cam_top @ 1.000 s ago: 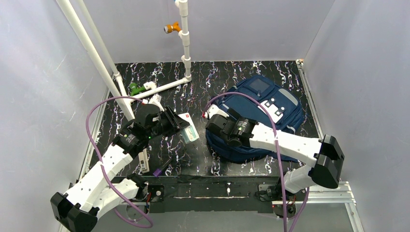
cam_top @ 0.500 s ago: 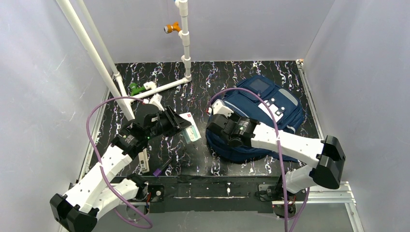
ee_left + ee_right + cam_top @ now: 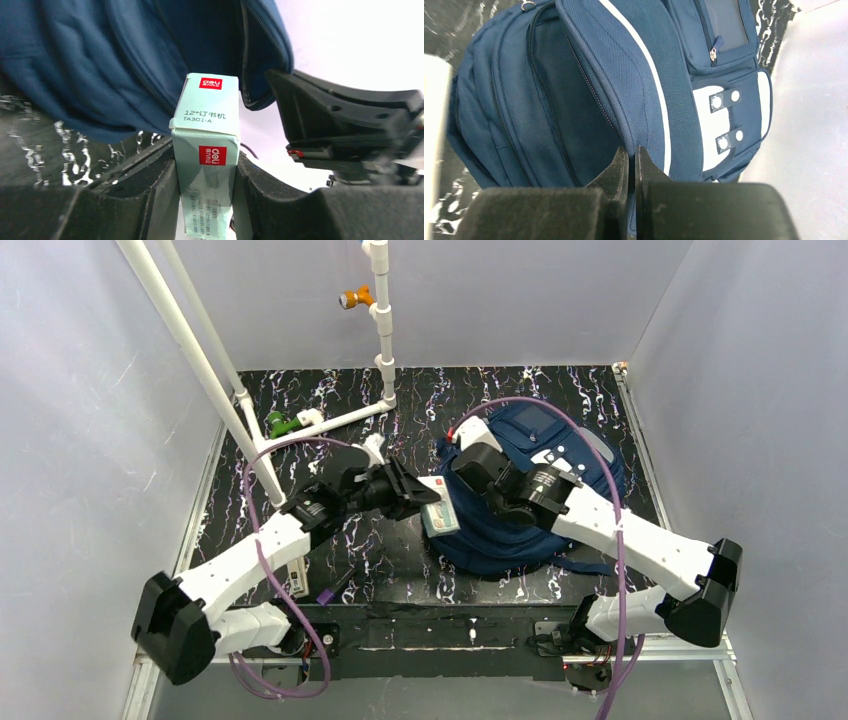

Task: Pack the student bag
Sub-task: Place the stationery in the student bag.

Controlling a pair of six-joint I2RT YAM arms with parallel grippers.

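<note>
**Black marbled worktop carries bag, pipes and small bits**

The worktop [image 3: 420,400] is black with white and purple veining. The navy student bag [image 3: 530,423] lies on its far right part. At far left stands a white pipe frame [image 3: 345,417] with a green fitting [image 3: 278,425]. Near the front left edge lie a pale object [image 3: 296,573] and a purple piece [image 3: 325,595].

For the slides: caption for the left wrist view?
Left hand holds a mint box before the navy student bag.
</note>
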